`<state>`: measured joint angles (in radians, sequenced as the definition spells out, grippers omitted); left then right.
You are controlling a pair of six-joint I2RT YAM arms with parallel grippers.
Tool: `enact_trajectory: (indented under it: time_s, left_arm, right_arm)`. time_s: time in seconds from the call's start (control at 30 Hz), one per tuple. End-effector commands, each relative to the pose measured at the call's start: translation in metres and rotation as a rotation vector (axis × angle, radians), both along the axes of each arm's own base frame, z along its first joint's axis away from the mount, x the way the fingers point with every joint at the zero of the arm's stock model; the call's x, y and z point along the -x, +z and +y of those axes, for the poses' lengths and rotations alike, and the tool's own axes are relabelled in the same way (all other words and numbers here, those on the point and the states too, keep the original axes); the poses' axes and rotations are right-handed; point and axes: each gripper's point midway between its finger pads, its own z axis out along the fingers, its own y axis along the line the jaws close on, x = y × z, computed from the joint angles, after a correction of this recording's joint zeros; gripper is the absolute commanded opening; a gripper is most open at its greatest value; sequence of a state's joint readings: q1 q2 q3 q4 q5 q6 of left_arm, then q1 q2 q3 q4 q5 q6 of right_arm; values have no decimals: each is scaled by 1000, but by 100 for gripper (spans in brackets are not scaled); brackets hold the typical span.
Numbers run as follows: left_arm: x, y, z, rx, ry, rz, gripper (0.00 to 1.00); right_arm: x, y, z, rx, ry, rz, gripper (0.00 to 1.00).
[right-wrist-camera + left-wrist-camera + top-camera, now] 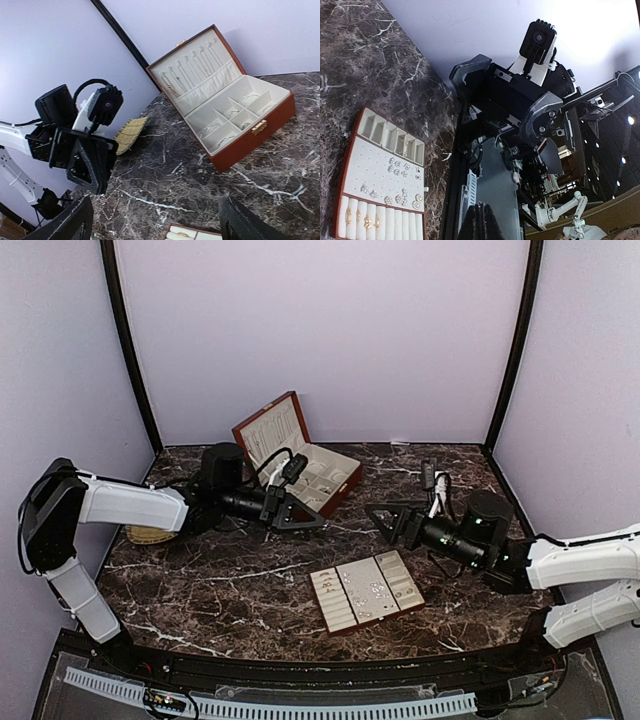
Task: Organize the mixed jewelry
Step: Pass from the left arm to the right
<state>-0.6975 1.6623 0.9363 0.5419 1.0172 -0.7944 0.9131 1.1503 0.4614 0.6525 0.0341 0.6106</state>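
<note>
Marble desk [220,580] leaves open room between box [330,480] and tray [335,605]; both arms reach level over it, tips apart, left pincer [303,521] pressed together, right pincer [385,517] spread wide.

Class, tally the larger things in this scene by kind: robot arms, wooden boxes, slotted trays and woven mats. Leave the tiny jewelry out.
Robot arms: 2, the left arm and the right arm
Wooden box: 1
Slotted tray: 1
Woven mat: 1
Total: 5
</note>
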Motion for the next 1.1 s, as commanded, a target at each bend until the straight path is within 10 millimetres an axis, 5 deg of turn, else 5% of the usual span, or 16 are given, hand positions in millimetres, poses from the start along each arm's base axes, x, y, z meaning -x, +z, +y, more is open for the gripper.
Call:
enact_trajectory:
  time_s: [0.0, 0.3, 1.07]
  left_arm:
    - [18, 28, 1, 108, -131, -65, 0]
    - [25, 28, 7, 179, -153, -14, 0]
    - [15, 27, 17, 165, -22, -136, 0]
  right_arm:
    - [18, 34, 26, -41, 122, -148, 79]
    - [33, 36, 86, -72, 276, -129, 61]
    - [49, 26, 109, -262, 351, 46, 40]
